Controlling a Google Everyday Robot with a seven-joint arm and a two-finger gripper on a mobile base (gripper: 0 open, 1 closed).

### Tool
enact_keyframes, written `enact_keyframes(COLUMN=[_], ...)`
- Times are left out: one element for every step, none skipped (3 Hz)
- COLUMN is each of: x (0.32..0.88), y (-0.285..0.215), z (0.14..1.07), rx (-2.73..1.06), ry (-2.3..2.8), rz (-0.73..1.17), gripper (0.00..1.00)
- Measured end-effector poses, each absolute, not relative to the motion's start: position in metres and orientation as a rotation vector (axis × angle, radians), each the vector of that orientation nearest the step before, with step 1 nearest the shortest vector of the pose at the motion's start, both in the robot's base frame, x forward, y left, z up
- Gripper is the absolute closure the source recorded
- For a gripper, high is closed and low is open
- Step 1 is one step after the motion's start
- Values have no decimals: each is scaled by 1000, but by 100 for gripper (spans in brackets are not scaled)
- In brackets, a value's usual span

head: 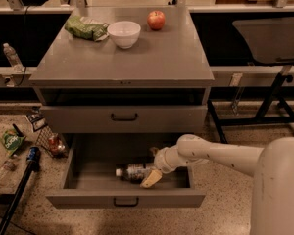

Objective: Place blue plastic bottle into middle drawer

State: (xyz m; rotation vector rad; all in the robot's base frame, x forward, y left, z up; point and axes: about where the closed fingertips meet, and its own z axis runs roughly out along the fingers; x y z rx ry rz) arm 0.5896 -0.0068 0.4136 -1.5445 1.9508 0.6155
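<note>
Bottle [133, 172] is in the drawer [88, 177]. It lies flat on the floor, about mid-width and nearer the front wall than the back. The drawer is pulled out at 6 o'clock of the cabinet [122, 65]. Upper drawer [123, 117] is shut.

Gripper [151, 175] is down inside the drawer at the bottle's 3 o'clock end. Arm [215, 155] reaches in from 3 o'clock over the right wall. There's only one arm, so no question of which is nearer.

Key relation: the bottle's long axis runs 9–3, roughly parallel to the drawer front. White cap points to 9, base points to 3 into the gripper. So the bottle lies at 9 o'clock from the gripper, touching or overlapping it at the base.

Jaws: they're open, not clamped on the base.

My read: placement is done. The next move calls for backing out toward 3 and up, along the axis and away from the cap, so nothing drags. Risks: the round bottle may roll toward 12 or 6, though the walls should contain it. Mind clearance under the upper drawer.

Bowl [124, 33], apple [156, 19] and green bag [85, 27] on top aren't involved.
</note>
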Motion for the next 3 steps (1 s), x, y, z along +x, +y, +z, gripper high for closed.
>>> enact_keyframes(x=[583, 556, 537], y=[-29, -79, -115], z=[429, 485, 523], rx=[-1461, -1268, -1063], ry=[1984, 2039, 2073], rz=[587, 520, 432], gripper=[25, 53, 40])
